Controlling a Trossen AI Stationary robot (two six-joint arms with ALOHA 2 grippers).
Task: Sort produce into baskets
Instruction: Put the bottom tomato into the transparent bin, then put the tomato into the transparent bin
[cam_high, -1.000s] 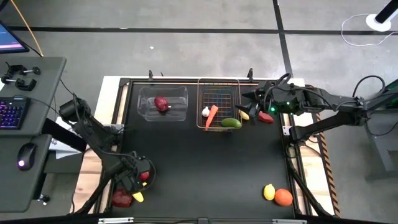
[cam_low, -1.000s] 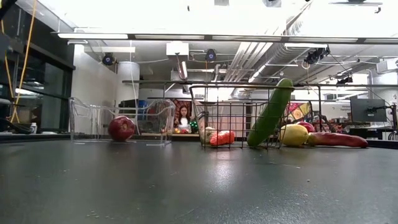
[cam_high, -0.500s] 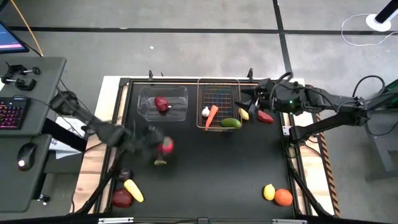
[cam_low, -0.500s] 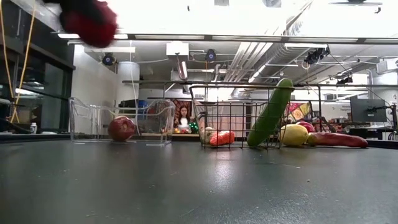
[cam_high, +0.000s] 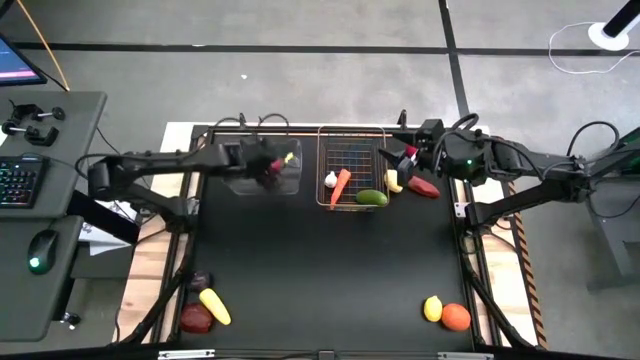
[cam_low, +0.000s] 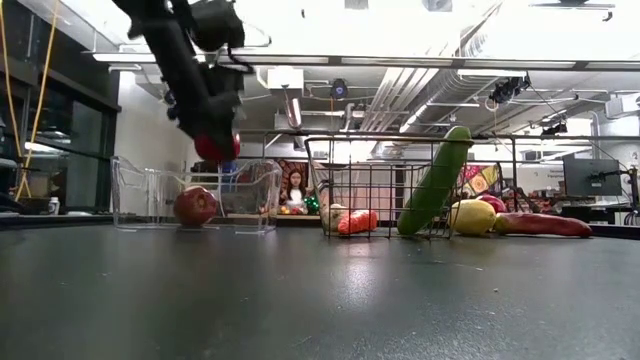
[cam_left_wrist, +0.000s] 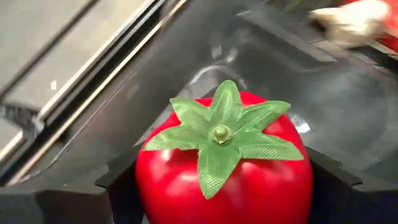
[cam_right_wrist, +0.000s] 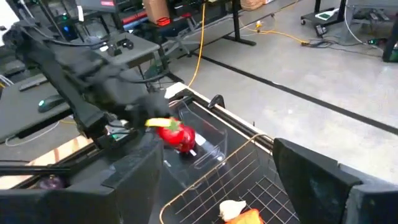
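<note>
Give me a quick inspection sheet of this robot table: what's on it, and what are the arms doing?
Surface: black table, nothing spilled.
Job's things: clear bin holds a red apple; wire basket holds garlic, carrot, cucumber. Loose produce sits beside the basket and at both near corners.
Clutter: nothing seen.
Grippers: left gripper is releasing a red tomato above the clear bin; right gripper open beside the wire basket.
Cables: white cord on the floor.
Surroundings: desk with keyboard; a person far behind.
</note>
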